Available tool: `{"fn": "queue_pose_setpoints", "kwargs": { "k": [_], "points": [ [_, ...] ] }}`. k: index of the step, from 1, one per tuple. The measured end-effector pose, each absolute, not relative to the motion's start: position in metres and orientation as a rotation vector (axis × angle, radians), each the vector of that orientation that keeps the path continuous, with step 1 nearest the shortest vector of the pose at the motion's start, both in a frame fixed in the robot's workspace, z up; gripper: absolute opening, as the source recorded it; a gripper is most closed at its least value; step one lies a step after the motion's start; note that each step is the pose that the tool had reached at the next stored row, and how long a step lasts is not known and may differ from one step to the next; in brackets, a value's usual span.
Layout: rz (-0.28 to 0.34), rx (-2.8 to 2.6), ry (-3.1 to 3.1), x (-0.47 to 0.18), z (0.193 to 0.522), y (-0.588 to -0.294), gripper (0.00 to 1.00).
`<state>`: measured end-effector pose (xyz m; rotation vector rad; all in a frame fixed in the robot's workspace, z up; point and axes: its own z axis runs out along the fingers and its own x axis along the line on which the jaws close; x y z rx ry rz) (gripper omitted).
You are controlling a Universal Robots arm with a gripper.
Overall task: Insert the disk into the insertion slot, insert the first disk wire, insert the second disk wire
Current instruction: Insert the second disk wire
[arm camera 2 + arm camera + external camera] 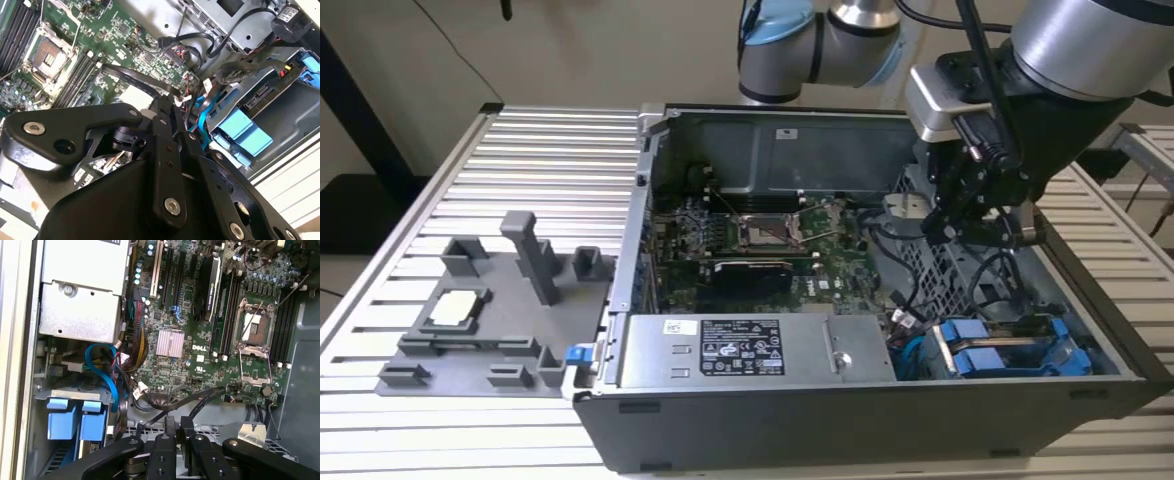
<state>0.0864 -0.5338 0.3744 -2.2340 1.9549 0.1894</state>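
- Ribbed metal table carried an open grey computer case, with a grey fixture tray just beside it on the exterior view's left.
- Inside the case lay a green motherboard and a grey power-supply box with a white sticker.
- The disk sat in the insertion slot, at the case's corner on the exterior view's right. Its bright blue plastic carrier showed two handle tabs side by side; in both wrist views the same pale blue tabs faced outward.
- A blue cable looped beside the carrier.
- The gripper hung above the perforated grey cage, near black wires, its black fingers drawn narrow, almost touching, holding a black cable.
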Motion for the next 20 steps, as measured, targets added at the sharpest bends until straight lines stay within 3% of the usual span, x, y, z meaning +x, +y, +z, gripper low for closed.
{"fn": "queue_pose_setpoints", "kwargs": {
  "k": [15, 20],
  "points": [
    [0.187, -2.236, 1.956, 0.0861, 0.3742, -0.5338, 0.16],
    [0.146, -2.263, 1.979, 0.0862, 0.3741, -0.5366, 0.16]
  ]
}}
